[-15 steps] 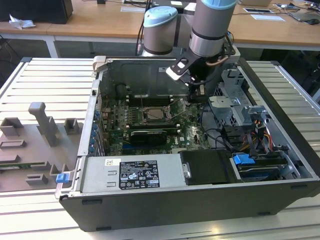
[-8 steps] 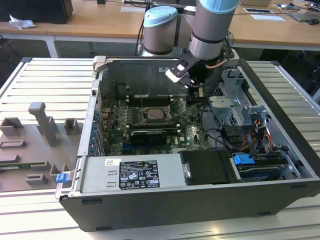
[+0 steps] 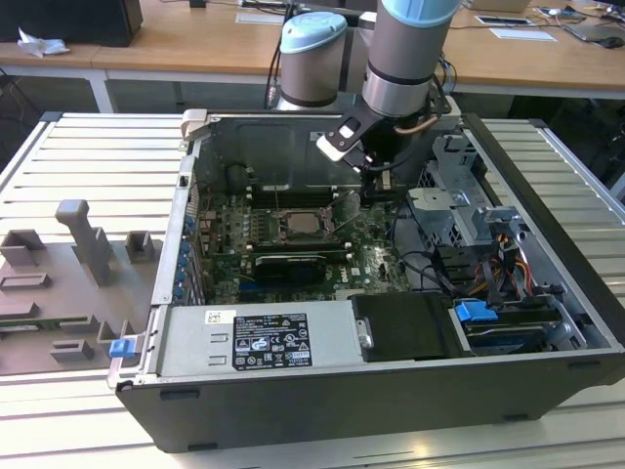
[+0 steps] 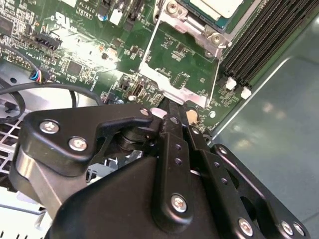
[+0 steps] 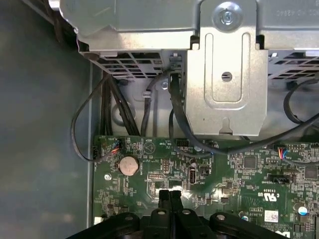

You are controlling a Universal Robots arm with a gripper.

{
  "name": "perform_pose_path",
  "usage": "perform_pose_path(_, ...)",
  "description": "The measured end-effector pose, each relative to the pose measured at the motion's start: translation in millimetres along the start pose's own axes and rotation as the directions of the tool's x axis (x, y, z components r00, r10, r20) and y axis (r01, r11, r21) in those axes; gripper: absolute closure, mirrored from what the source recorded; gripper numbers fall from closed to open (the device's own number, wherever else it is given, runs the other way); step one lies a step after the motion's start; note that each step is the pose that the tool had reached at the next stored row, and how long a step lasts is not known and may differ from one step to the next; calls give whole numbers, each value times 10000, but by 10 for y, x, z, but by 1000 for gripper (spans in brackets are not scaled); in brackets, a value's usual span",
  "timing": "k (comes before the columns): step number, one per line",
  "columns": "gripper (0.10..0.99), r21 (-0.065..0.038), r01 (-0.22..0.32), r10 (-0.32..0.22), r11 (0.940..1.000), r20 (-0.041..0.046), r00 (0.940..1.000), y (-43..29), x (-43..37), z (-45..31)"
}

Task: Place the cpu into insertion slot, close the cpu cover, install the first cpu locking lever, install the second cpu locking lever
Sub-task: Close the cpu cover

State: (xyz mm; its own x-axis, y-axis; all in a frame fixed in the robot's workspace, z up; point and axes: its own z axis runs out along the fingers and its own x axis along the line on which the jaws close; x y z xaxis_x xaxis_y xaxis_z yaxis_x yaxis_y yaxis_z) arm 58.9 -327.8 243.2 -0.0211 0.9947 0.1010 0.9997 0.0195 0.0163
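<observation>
Most of the cpu is cut off; fingers pressed together.

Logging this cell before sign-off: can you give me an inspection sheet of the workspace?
Surface: slatted metal table bearing an open computer case.
Job's things: cpu lies in the insertion slot; cpu cover open.
Clutter: grey fixture blocks on the table, exterior view's left.
Grippers: hand shut, low over the motherboard beside the cpu cover.
Cables: black cables run from the drive cage to the motherboard.
Surroundings: wooden desks behind.
</observation>
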Motion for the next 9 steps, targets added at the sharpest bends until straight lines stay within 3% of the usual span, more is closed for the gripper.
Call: perform_pose_path(9,976,0,1,-1,10000,0,10000,-13,0,0)
